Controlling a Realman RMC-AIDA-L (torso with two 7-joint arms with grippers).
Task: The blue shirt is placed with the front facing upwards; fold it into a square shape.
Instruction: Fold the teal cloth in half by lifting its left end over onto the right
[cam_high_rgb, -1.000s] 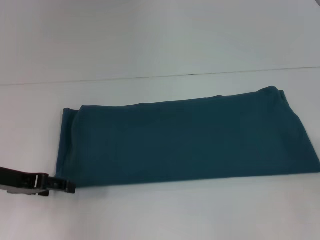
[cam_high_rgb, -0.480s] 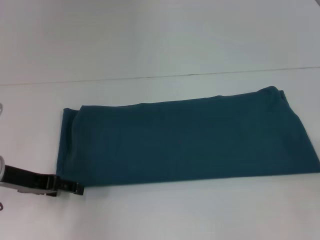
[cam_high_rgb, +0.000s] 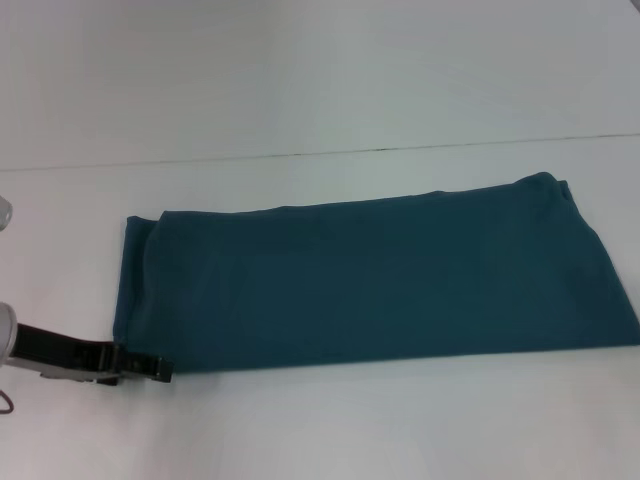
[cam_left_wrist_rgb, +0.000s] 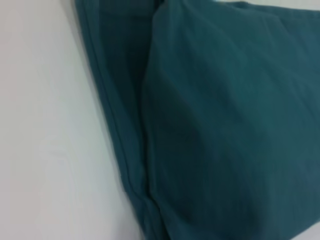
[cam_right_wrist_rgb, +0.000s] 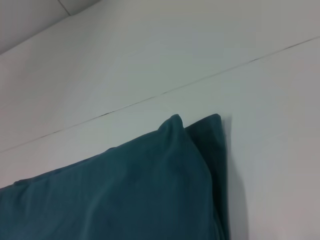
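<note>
You see the left gripper (cam_high_rgb: 160, 370) reaching in low and level from 8 o'clock, touching the blue shirt's (cam_high_rgb: 370, 275) near-left corner on the worktop (cam_high_rgb: 300, 90); I cannot tell how its jaws stand.

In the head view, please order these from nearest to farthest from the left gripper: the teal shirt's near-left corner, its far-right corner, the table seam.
1. Folded teal-blue shirt's near-left corner, beside the left gripper.
2. Dark thin table seam, behind the shirt.
3. Far-right corner, at the opposite end.

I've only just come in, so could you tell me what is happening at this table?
The blue shirt lies on the white table, already folded into a long band with plain fabric up. The left gripper is at the band's near left corner, low by the table. The right gripper is out of sight. The band is not yet square.
</note>
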